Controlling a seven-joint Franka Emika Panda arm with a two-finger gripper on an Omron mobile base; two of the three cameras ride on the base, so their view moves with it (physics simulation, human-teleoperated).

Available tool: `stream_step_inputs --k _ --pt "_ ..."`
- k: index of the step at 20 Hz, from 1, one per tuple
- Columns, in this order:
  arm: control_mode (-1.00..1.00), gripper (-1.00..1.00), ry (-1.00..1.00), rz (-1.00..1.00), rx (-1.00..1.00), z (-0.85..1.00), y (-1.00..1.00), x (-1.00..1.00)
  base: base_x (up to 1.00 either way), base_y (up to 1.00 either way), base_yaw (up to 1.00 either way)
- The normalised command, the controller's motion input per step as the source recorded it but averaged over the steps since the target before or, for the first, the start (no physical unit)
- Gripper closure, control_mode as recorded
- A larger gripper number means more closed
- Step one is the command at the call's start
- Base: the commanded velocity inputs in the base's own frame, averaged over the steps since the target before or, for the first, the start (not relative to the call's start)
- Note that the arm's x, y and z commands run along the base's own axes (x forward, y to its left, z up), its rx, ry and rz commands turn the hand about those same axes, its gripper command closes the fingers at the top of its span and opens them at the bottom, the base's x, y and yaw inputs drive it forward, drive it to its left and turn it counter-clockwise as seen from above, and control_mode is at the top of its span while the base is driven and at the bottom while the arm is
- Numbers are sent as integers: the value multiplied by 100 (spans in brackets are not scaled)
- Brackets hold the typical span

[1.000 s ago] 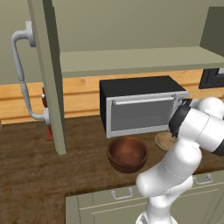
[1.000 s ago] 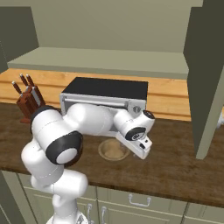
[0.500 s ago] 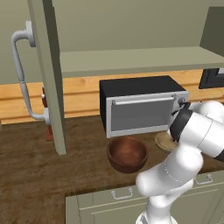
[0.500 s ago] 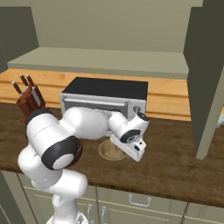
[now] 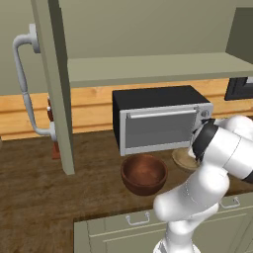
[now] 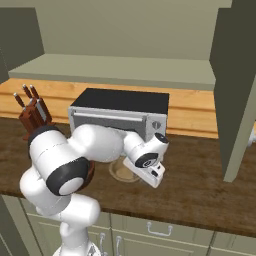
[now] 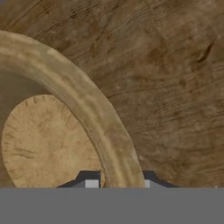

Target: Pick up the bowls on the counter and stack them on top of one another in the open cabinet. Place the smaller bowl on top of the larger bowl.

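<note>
While no writing could be read anywhere, the end effector (image 7: 117,183) was closed on the rim of the smaller bowl (image 7: 48,144), one fingertip on each side. That bowl sat on the counter (image 7: 166,78) just before the toaster oven (image 5: 160,118), beside the larger bowl (image 5: 144,173).

The arm (image 5: 217,153) hides part of the smaller bowl (image 5: 184,159); its far rim is apparently cut off.

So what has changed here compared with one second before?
The claw came down a little and closed on the rim of the smaller bowl, one finger inside and one outside. The larger bowl stayed in place on the counter.
</note>
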Motion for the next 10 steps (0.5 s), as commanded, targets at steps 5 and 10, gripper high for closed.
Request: stream_step_inputs --k 5,10 --pt "-100 100 -15 0 0 44 -1 -51 0 0 0" --pt "-100 100 -25 0 4 74 11 -57 0 0 0"
